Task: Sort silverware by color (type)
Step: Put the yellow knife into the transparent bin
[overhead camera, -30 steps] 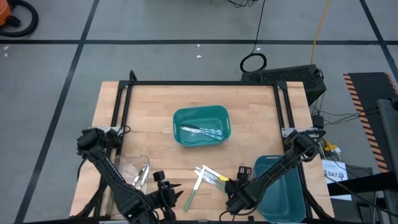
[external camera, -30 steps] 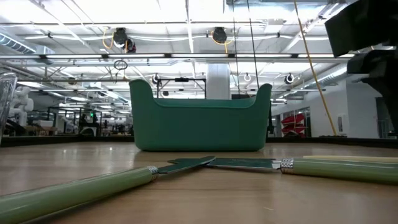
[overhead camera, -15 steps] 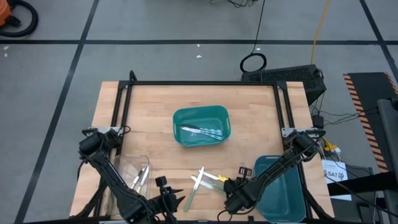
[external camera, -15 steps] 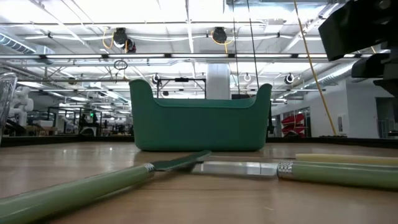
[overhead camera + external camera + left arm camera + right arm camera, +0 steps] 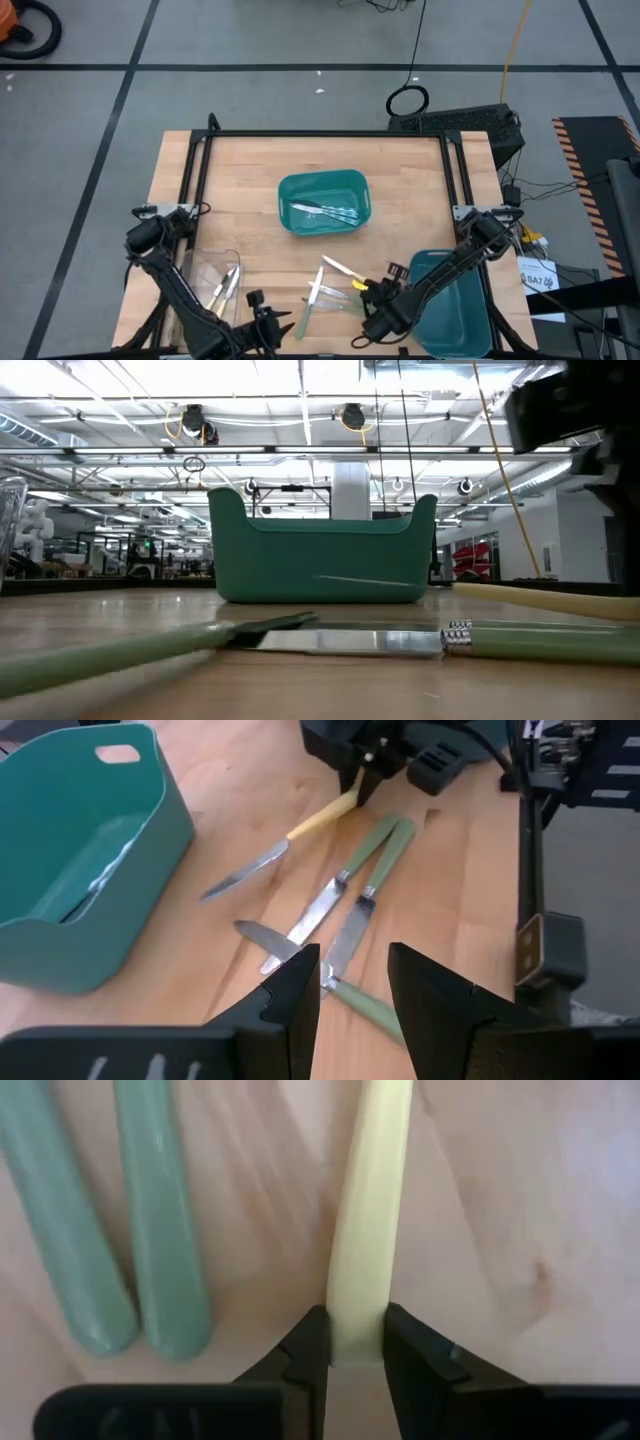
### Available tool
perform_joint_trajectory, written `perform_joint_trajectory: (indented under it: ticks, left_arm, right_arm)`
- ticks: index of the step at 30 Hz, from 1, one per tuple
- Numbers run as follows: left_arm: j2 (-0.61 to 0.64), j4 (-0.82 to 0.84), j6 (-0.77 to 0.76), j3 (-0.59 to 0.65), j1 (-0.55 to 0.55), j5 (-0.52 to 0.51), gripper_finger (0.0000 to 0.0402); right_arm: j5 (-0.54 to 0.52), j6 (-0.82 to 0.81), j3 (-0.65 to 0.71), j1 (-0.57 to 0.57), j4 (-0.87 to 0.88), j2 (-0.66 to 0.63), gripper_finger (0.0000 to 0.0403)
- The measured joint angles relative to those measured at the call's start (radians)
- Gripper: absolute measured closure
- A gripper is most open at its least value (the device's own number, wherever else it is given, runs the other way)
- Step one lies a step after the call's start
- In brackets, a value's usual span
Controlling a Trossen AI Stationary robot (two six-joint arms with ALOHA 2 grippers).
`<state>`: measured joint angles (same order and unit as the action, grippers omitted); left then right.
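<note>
- The right tool (image 5: 347, 1342) is closed on the end of the yellow-handled knife (image 5: 285, 844), near the front of the worktop (image 5: 250, 170).
- The grip is at the very tip, so the knife could swing or slip out when lifted.
- The left tool (image 5: 352, 988) stands open above three green-handled knives (image 5: 372, 855), holding nothing.

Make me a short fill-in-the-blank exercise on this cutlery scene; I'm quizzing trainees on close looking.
1. The right tool is shut on a knife whose handle is pale ____.
2. The two handles lying beside that knife are light ____.
3. The all-metal pieces lie in the ____ bin at the table's middle.
4. The left tool holds ____.

Missing words: yellow; green; teal; nothing
</note>
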<state>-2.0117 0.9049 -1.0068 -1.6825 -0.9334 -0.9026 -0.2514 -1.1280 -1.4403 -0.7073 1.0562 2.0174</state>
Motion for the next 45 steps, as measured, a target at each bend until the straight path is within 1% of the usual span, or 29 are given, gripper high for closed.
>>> perform_joint_trajectory:
  ticks: [4,10,17,20,23,25,28,30,34,37,41,45]
  left_arm:
    - [0.000,-0.001,-0.026,0.000,-0.013,-0.011,0.0273]
    - [-0.022,-0.054,-0.008,0.000,-0.026,-0.026,0.0272]
    - [-0.045,-0.069,-0.016,0.001,-0.024,-0.033,0.0272]
    - [-0.045,-0.126,0.026,0.001,-0.026,-0.047,0.0273]
    - [-0.045,-0.199,0.088,0.001,-0.032,-0.062,0.0272]
    - [-0.045,-0.224,0.110,0.001,-0.034,-0.061,0.0273]
    - [-0.045,-0.252,0.135,0.001,-0.033,-0.073,0.0272]
    - [-0.045,-0.285,0.187,0.001,-0.032,-0.084,0.0273]
    - [-0.045,-0.401,0.318,0.001,-0.033,-0.087,0.0273]
    - [-0.045,-0.506,0.422,0.001,-0.029,-0.086,0.0273]
    - [-0.045,-0.592,0.502,0.000,-0.029,-0.079,0.0272]
    - [-0.045,-0.622,0.515,0.000,-0.030,-0.075,0.0273]
  right_arm:
    - [-0.009,-0.020,0.000,-0.013,-0.001,0.000,0.0336]
    - [-0.081,-0.023,-0.040,-0.031,-0.005,-0.001,0.0336]
    - [-0.234,0.050,-0.158,-0.070,-0.012,-0.003,0.0336]
    - [-0.365,0.064,-0.183,-0.105,-0.037,-0.004,0.0336]
    - [-0.483,0.069,-0.182,-0.140,-0.119,-0.004,0.0336]
    - [-0.550,0.088,-0.182,-0.157,-0.210,0.000,0.0336]
    - [-0.645,0.185,-0.182,-0.179,-0.357,0.003,0.0336]
    - [-0.687,0.279,-0.182,-0.187,-0.464,0.003,0.0336]
    - [-0.693,0.490,-0.183,-0.193,-0.657,0.003,0.0336]
    - [-0.698,0.589,-0.183,-0.191,-0.748,0.007,0.0336]
    - [-0.724,0.622,-0.180,-0.192,-0.798,0.021,0.0336]
    - [-0.739,0.671,-0.169,-0.192,-0.868,0.049,0.0336]
